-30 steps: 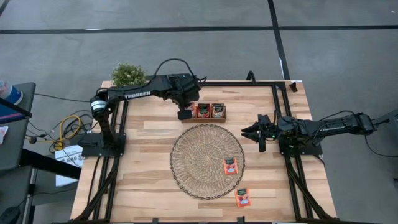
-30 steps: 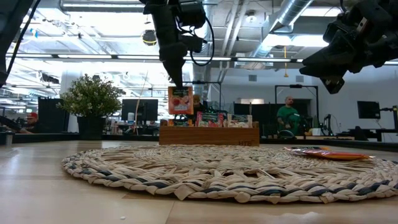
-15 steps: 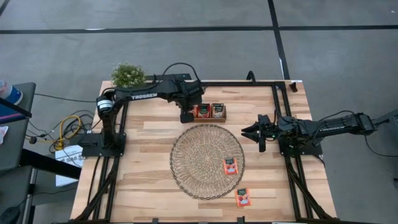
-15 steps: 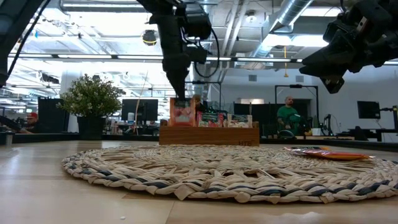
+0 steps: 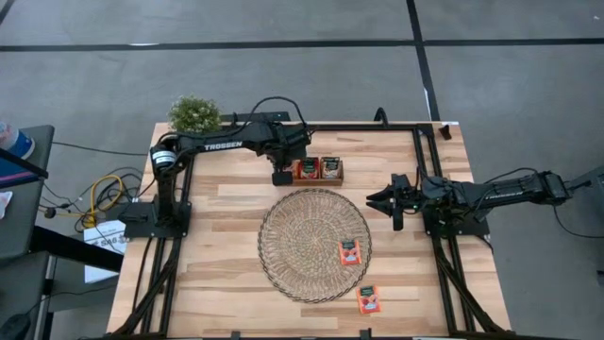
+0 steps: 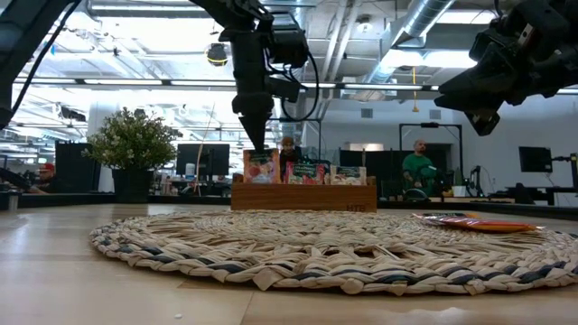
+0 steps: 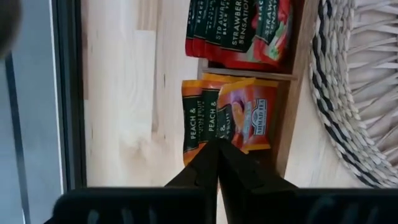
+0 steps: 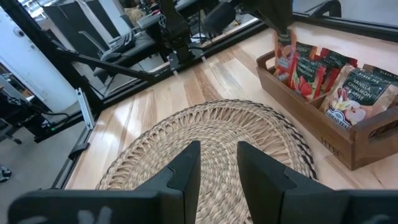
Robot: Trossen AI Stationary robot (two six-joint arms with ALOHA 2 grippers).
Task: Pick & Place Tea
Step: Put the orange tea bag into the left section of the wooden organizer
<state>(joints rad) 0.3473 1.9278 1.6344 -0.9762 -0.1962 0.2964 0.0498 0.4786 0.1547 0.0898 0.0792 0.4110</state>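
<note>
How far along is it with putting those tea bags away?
The wooden tray already holds strawberry sachets and others. In hand: the left hand, shut on a peach sachet, is setting it into the tray's end compartment. Left: one sachet on the woven mat and another on the table. The right hand hangs beside the mat, holding nothing.

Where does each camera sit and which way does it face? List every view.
High: overhead, straight down on the table; both arms show.
Low: tabletop height, across the woven mat to the wooden tray; arms enter from above.
Left wrist: past shut left fingers pinching a peach sachet.
Right wrist: past open right fingers, over the mat.
Shared: all four show the tray.
</note>
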